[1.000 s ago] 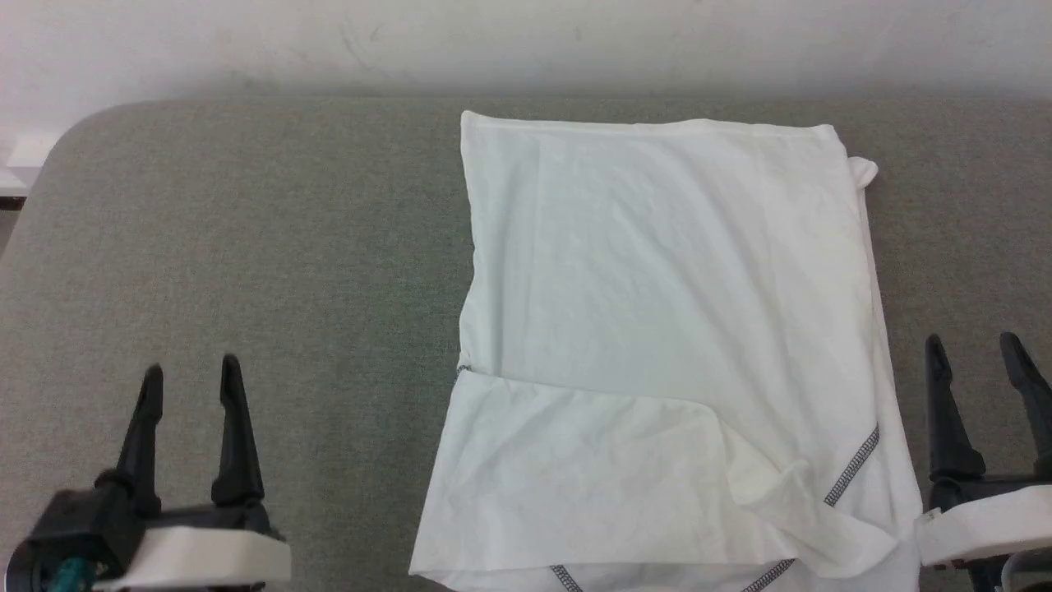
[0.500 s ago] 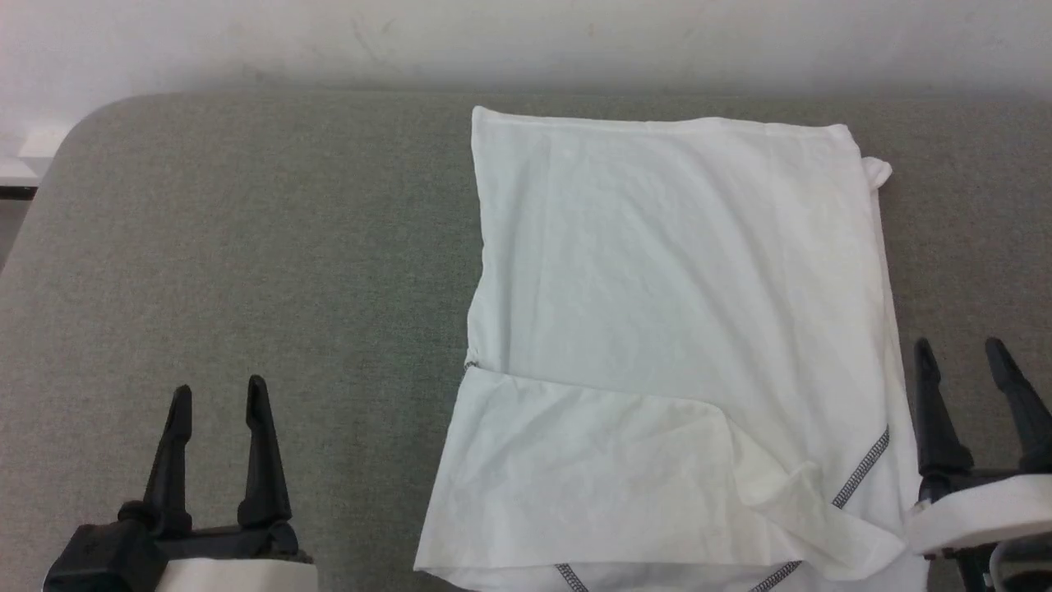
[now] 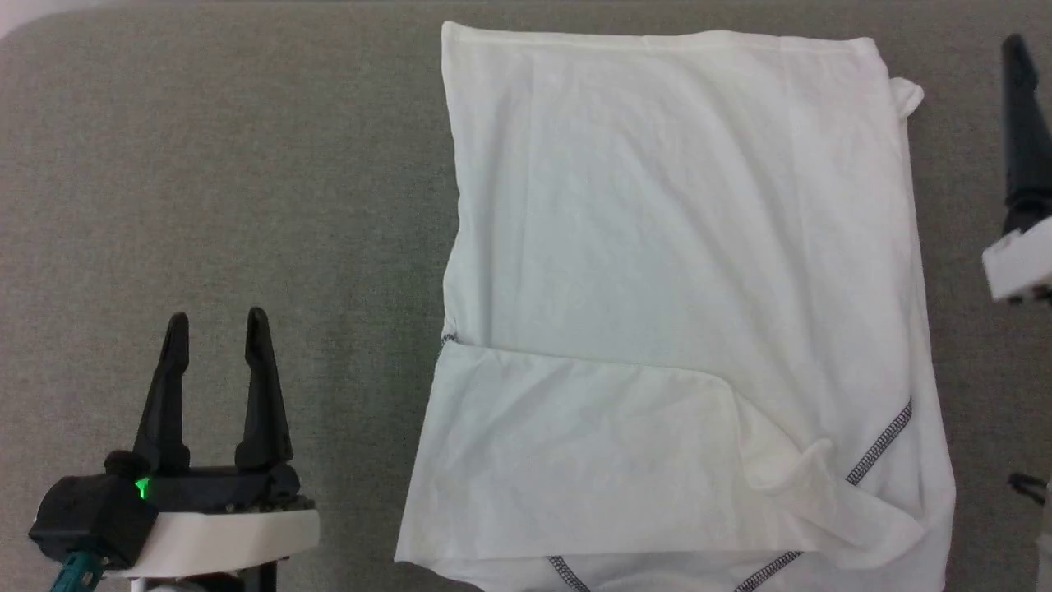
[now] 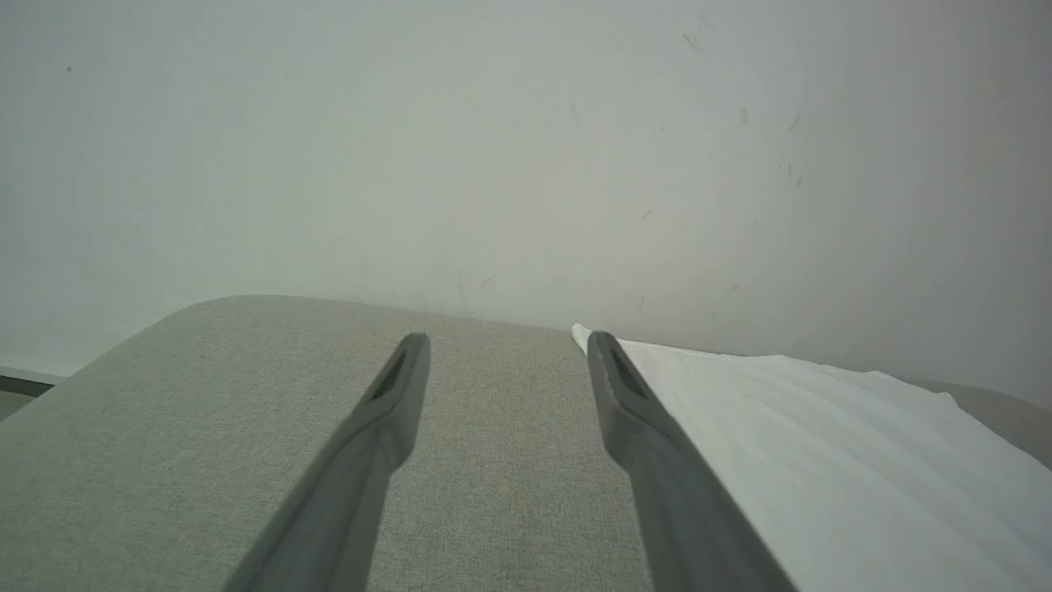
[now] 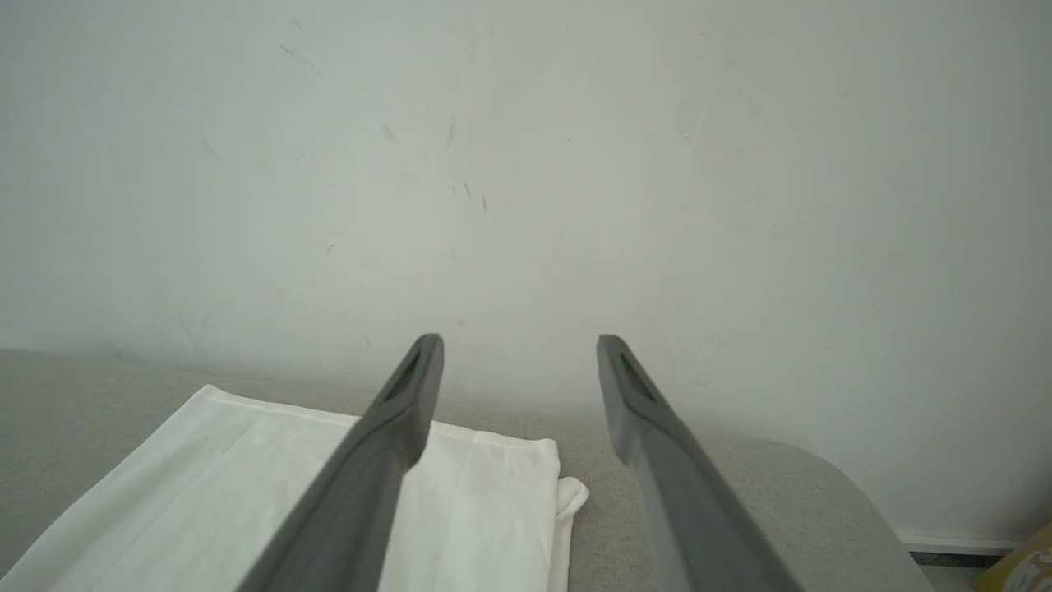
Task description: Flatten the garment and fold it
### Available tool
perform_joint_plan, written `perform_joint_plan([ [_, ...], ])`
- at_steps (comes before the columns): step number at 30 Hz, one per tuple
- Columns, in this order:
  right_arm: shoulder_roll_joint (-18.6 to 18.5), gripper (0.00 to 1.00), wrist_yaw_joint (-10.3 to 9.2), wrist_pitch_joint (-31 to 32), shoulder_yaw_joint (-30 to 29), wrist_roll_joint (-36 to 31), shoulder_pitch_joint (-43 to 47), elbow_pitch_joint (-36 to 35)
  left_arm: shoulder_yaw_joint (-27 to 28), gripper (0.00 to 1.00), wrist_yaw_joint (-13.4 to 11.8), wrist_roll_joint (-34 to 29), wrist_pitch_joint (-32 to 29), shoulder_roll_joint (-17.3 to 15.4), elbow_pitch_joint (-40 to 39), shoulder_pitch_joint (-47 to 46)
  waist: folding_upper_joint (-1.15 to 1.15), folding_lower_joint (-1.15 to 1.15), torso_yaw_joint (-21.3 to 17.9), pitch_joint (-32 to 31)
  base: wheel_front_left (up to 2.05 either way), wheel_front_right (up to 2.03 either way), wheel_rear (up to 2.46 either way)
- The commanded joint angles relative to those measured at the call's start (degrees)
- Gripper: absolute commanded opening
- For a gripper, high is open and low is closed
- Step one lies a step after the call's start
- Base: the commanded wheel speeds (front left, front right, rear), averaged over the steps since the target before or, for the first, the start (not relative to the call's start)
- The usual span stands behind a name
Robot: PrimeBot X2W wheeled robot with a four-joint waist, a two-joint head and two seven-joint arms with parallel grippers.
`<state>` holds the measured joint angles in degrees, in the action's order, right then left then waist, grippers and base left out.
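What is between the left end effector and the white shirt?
Just a bare stretch of the grey fabric surface lies between the left end effector and the white shirt. The head view shows it.

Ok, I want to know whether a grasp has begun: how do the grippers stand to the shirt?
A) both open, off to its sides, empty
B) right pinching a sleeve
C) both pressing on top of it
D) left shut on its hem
A: the left gripper stands open over bare table left of the garment, the right gripper open beside its right edge, both empty.
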<state>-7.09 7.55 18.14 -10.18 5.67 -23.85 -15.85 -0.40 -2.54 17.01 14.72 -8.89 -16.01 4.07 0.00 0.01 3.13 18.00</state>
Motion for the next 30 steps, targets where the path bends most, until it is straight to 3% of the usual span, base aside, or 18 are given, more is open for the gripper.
perform_joint_plan([
  [1, -0.4, 1.0, -0.06, 1.0, -0.4, 0.8, -1.9, 0.7, 0.5, 1.0, 0.5, -0.5, 0.3, 0.3, -0.3, -1.2, 0.0, -0.01, -0.4, 3.9, 0.0, 0.0, 0.0],
  [12, -5.9, 1.0, -0.06, 15.9, -6.8, 1.6, -17.9, 12.6, 2.5, 1.0, 5.0, -2.3, 0.3, 1.9, -0.3, -6.1, 0.0, -0.01, 0.1, 12.0, 0.0, 0.0, 0.0],
  [16, -5.7, 1.0, -0.06, 19.1, -9.3, 0.0, -20.1, 15.6, 2.7, 1.0, 6.3, -2.9, 0.3, 2.2, -0.7, -7.7, 0.0, -0.01, 0.3, 14.4, 0.0, 0.0, 0.0],
  [30, -2.6, 1.0, -0.06, 20.2, -12.2, -2.5, -21.8, 20.4, 3.1, 1.0, 8.7, -4.6, 0.3, 2.8, -1.2, -10.1, 0.0, -0.01, 1.4, 18.5, 0.0, 0.0, 0.0],
])
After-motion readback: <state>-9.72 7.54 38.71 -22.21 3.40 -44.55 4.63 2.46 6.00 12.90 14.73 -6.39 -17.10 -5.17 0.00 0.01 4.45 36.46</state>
